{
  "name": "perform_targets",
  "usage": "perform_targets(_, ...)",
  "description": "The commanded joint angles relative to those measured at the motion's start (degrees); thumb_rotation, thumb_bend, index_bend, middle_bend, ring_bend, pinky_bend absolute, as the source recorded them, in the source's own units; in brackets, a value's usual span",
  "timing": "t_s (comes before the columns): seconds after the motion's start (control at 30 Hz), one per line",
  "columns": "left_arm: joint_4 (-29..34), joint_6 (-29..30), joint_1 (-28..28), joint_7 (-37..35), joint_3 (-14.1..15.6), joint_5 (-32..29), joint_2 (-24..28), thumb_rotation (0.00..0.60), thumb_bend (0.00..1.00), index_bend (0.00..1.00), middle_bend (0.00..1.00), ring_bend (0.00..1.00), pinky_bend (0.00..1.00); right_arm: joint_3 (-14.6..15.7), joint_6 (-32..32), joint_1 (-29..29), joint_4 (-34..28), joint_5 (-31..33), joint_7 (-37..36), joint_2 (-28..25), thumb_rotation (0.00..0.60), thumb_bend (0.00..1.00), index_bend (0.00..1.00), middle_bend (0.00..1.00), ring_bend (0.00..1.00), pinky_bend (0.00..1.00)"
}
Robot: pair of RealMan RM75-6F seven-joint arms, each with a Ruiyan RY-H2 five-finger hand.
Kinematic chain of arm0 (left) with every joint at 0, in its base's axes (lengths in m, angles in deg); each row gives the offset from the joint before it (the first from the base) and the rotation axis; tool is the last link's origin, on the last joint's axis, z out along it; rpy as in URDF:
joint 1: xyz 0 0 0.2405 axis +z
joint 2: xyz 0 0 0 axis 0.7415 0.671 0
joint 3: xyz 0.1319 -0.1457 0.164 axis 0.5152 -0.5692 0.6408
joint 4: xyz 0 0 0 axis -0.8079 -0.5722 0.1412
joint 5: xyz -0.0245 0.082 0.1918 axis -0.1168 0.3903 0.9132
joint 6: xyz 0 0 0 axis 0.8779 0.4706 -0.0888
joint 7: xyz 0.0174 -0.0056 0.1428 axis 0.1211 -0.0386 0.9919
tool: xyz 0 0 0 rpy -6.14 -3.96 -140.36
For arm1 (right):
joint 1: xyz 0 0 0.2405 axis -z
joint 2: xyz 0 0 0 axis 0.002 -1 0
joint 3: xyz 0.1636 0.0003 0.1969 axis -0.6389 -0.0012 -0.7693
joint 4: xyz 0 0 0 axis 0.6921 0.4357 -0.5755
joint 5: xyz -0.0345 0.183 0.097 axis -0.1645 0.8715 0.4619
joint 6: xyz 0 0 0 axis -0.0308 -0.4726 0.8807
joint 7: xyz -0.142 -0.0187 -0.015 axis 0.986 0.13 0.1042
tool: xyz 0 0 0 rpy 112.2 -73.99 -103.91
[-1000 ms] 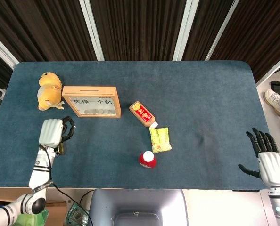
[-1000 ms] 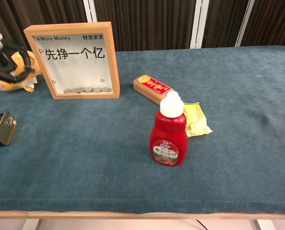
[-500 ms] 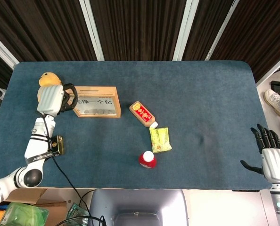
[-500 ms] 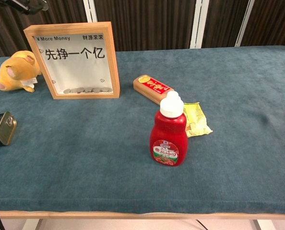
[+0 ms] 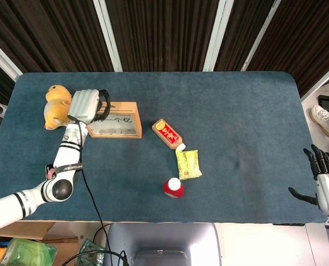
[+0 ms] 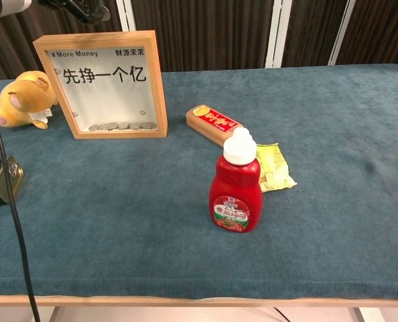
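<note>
Only right hand empty: left hand (image 5: 87,105) raised over wooden coin frame (image 5: 116,121), fingers curled with a coin in them, poised above its top slot; right hand (image 5: 326,183) idle, fingers spread, far off.

We see the left hand (image 5: 88,105) has travelled from the near left part of the table, up past the plush toy (image 5: 56,108), to hang over the left end of the wooden frame (image 5: 116,119); its arm now covers the tin (image 6: 3,180) from above; the right hand (image 5: 326,182) has slid nearer the table's edge, fingers apart.
</note>
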State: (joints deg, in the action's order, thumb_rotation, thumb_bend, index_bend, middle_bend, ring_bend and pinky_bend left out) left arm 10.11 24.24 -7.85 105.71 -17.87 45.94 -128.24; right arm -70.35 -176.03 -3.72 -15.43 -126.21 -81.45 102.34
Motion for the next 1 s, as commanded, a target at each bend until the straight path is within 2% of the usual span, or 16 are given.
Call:
perform_targets(0.03, -1.31, 0.15, -1.32, 0.73, 0.79, -1.44, -0.95, 0.6, 0.6, 0.73, 1.0, 1.0, 1.0, 0.01, -0.36, 0.26, 0.08, -0.23, -0.77, -0.37, 0.6, 0.22, 0.0, 0.0, 0.0, 0.0)
perform_targets(0.5, -6.76, 0.12, -3.53, 2.29, 2.89, -6.24, -1.96, 0.6, 0.6, 0.73, 1.0, 1.0, 1.0, -0.01, -0.73, 0.55, 0.27, -0.45, -2.02, -0.91, 0.6, 0.22, 0.0, 0.0, 0.0, 0.0)
perform_targets(1.0, -5.88, 0.47, -4.24, 3.11, 4.94, -8.54, -0.81, 0.6, 0.6, 0.73, 1.0, 1.0, 1.0, -0.12, -0.19, 0.34, 0.27, -0.15, -1.75, -0.8, 0.6, 0.22, 0.0, 0.0, 0.0, 0.0)
